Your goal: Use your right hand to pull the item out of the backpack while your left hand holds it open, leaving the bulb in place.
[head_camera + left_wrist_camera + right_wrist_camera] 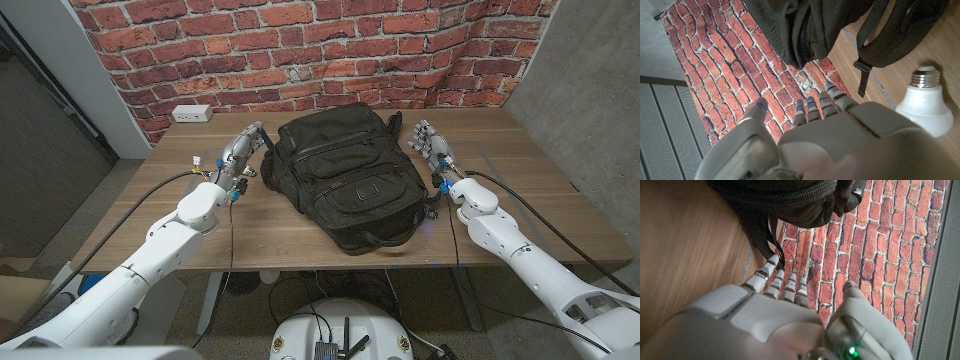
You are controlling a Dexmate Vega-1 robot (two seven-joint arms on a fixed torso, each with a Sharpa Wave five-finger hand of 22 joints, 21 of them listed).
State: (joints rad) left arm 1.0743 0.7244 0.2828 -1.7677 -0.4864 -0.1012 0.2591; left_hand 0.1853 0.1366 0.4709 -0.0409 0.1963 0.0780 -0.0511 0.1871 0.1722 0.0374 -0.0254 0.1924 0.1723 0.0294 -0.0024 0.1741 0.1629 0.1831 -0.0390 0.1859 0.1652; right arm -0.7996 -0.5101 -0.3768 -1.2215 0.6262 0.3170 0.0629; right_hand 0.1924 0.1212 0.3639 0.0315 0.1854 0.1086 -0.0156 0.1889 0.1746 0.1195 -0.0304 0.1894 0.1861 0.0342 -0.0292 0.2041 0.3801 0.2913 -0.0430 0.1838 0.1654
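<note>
Backpack [349, 178] first: it is black and lies flat in the middle of the wooden table [520, 190]; its top end points toward the brick wall [300, 50] and its bottom end with the handle is near the table's front edge; its zips look closed from the head view, so what is inside cannot be seen; a black strap [867, 55] with a buckle hangs from it in the left wrist view.

Left hand [243, 152] is just beside the pack's left side, up near its top corner; its fingers [812, 109] reach out straight and a little apart; it holds nothing; from the head view I cannot tell if the fingertips touch the pack.

Bulb [926, 104] is white with a silver screw end; it lies on the wood close to the left hand, near the hanging strap; it is outside the pack.

Right hand [432, 143] is on the other side, near the pack's top right corner with a small gap of wood between; its fingers [775, 280] are stretched out and apart, and nothing is in them; the wrist view shows the pack's dark edge and a thin black strap beyond the fingertips.

White power strip [190, 114] sits at the far left corner of the table, next to the wall; black cables run along both white arms.
</note>
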